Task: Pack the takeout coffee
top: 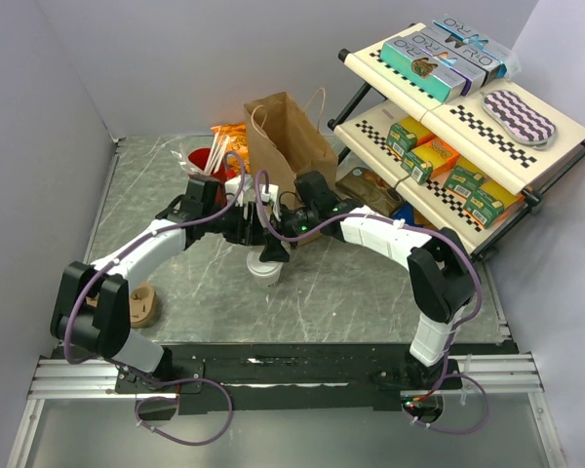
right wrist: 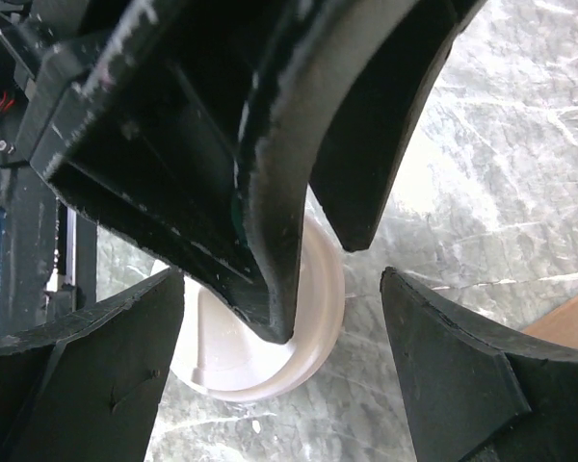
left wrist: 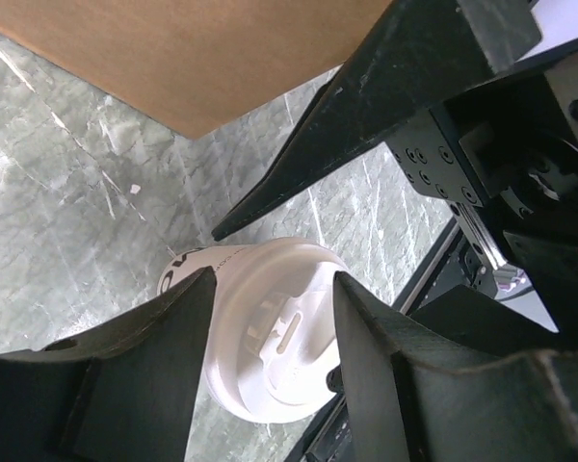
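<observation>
The takeout coffee (top: 265, 272) is seen standing on the grey marbled counter (top: 136, 185), in front of the brown paper bag (top: 291, 144) and outside it, beneath both hands. The left hand (left wrist: 275, 289) is part open above it, its fingers (left wrist: 164, 356) being held just over the white domed lid (left wrist: 279, 346). The right hand (right wrist: 281, 279) is held wide open above the cup and near the left fingers, with nothing gripped. Black print is shown on the cup's wall below the lid, but only a fragment, which cannot be read. Large lettering is carried by the teal boxes (top: 434, 54) on the tilted rack (top: 512, 161); it cannot be made out with certainty.
</observation>
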{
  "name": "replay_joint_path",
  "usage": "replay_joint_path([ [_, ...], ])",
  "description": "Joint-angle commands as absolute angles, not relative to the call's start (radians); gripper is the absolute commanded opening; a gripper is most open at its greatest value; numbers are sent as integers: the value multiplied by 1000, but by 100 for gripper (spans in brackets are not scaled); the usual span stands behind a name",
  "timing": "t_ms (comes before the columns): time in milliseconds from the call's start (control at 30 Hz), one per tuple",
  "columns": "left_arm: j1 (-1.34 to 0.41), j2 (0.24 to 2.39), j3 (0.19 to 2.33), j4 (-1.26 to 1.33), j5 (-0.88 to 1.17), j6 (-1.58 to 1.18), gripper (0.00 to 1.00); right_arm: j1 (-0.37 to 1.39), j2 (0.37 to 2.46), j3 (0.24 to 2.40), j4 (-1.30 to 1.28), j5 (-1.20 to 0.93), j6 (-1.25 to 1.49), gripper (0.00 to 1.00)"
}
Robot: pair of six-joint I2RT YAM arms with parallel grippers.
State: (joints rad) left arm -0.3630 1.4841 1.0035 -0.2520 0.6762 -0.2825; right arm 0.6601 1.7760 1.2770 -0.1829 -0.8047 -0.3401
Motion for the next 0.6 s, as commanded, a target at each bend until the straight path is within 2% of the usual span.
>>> replay_joint_path([
  [0,-322,1428,1019,-227,712,-288,58,647,1738,1304,-172,-825,-322,88],
  [200,-233,1335,873,-89,787,-402,61,643,1707,1299,-146,-836,-265,89],
  [300,-212,1304,783,47,914,-481,62,644,1680,1269,-98,-802,-210,89],
  [333,-209,1295,761,70,932,-515,65,643,1669,1246,-83,-795,-193,89],
  [567,-209,1284,695,103,927,-541,66,643,1586,1157,-5,-684,-3,89],
])
